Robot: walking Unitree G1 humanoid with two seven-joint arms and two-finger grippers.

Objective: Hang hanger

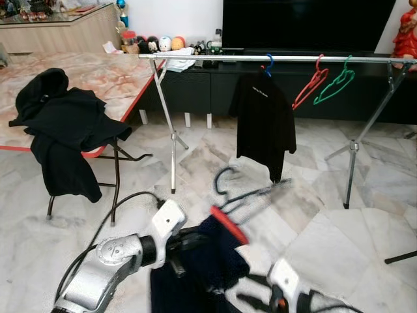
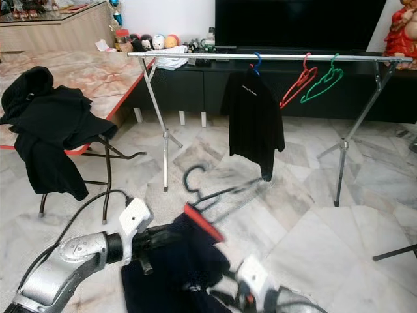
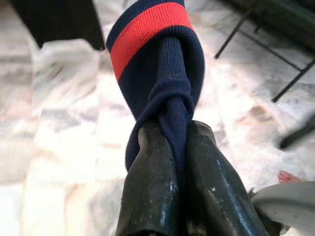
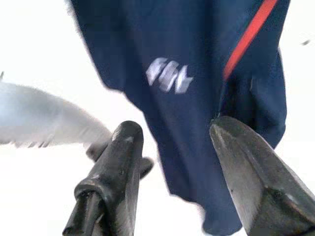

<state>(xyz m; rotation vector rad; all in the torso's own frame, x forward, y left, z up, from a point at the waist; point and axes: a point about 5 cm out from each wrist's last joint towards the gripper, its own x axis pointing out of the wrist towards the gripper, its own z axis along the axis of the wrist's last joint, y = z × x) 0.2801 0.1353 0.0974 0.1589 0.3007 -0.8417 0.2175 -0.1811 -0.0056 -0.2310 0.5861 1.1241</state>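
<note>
Hanger of dark wire, partly inside a navy garment with red collar band, was held low before the silver rail: left gripper clamped on the collar, right gripper spread open. Hanger-insertion step judged underway; getting the hanger's free arm into the collar required next.

Navy garment beyond parted fingers

Between the left gripper's fingers, which look like scuffed, slightly glossy black rubber, sits the ribbed knit cloth of a navy garment with a red band, soft and matt. Beyond the right gripper's fingers, also dull black, the same cloth looks smoother, with a pale printed mark. The clothes rail is shiny bare metal; the floor is polished marble.
</note>
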